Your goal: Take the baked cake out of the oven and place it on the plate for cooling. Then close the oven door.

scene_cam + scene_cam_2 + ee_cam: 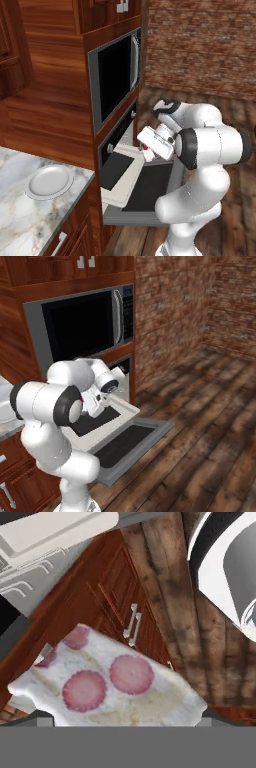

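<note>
One plate [48, 182]; one oven [114, 150]; one microwave [116, 75]; one cake [107, 684].

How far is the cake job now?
Done: the oven door is dropped open. In hand: the cake sits close at the gripper, by the pulled-out tray; grip unclear. Left: set it on the bare plate, then shut the door.

The baked cake [107, 687] is partly hidden by the grey gripper band at the hand view's bottom. In the left base view it is largely hidden behind the gripper [148, 148], a red speck; whether the jaws touch it cannot be told.
</note>
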You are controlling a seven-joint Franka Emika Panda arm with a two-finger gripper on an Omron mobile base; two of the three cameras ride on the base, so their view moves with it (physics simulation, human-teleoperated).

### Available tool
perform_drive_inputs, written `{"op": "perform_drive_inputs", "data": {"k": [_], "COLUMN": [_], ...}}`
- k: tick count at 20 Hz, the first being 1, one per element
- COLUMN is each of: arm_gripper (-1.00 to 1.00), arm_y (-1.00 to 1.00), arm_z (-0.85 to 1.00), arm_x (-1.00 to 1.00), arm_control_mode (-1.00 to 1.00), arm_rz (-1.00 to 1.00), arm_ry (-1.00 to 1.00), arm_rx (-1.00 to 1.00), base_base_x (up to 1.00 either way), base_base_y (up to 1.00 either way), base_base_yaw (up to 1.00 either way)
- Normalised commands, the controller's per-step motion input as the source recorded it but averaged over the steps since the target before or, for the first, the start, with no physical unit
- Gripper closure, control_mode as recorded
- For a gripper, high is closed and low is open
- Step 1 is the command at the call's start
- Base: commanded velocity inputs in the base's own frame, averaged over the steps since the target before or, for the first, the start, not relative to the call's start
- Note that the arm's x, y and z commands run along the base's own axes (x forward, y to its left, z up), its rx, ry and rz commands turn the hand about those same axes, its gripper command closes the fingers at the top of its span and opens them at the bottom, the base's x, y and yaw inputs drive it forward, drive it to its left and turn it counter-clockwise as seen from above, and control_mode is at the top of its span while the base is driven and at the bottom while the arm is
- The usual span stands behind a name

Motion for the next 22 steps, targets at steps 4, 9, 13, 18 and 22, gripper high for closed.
{"op": "perform_drive_inputs", "data": {"k": [4,9,13,18,22], "arm_gripper": [1.0,1.0,1.0,1.0,1.0], "arm_y": [0.33,0.43,0.56,0.68,0.76], "arm_z": [0.58,0.54,0.5,0.42,0.37], "arm_x": [-1.0,-0.95,-0.65,-0.23,-0.02], "arm_control_mode": [-1.0,-1.0,-1.0,-1.0,-1.0], "arm_rz": [0.02,0.02,0.02,0.02,0.01], "arm_ry": [-0.15,-0.03,0.0,0.0,0.0], "arm_rx": [0.0,0.0,0.0,-0.02,-0.04], "base_base_x": [0.0,0.0,0.0,0.0,0.0], "base_base_y": [0.0,0.0,0.0,0.0,0.0], "base_base_yaw": [0.0,0.0,0.0,0.0,0.0]}}
